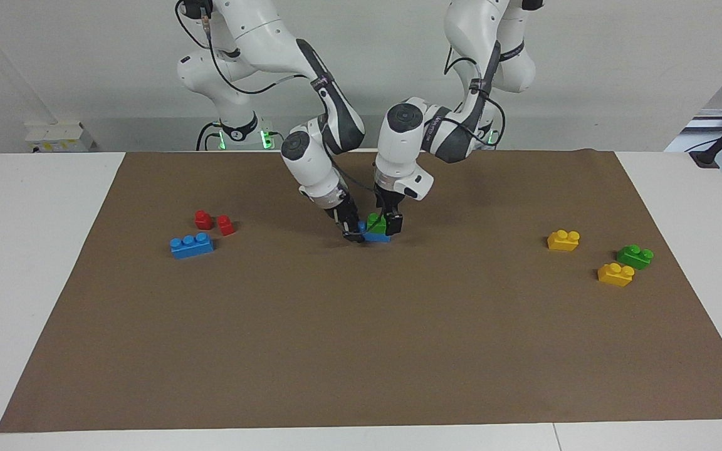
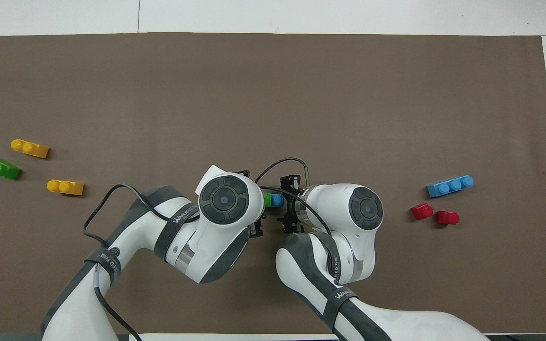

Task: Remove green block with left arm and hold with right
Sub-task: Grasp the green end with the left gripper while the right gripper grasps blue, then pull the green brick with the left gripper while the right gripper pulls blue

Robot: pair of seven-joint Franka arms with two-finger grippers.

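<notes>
Item: small bright green plastic two-stud block [image 1: 375, 222], seated on a blue plastic brick [image 1: 378, 237] at mid-mat.

Left gripper [image 1: 392, 224]: straight down over the green block, fingers open, not gripping.

Right gripper [image 1: 353, 229]: angled in low at the blue brick's end; grip cannot be told.

Judgement: removal means lifting straight up off the studs.

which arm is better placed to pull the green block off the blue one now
Left. Its tool points down at the green block, which sits on the blue block mid-mat. The right tool is low at the blue block's other end, suited to bracing it.
</notes>
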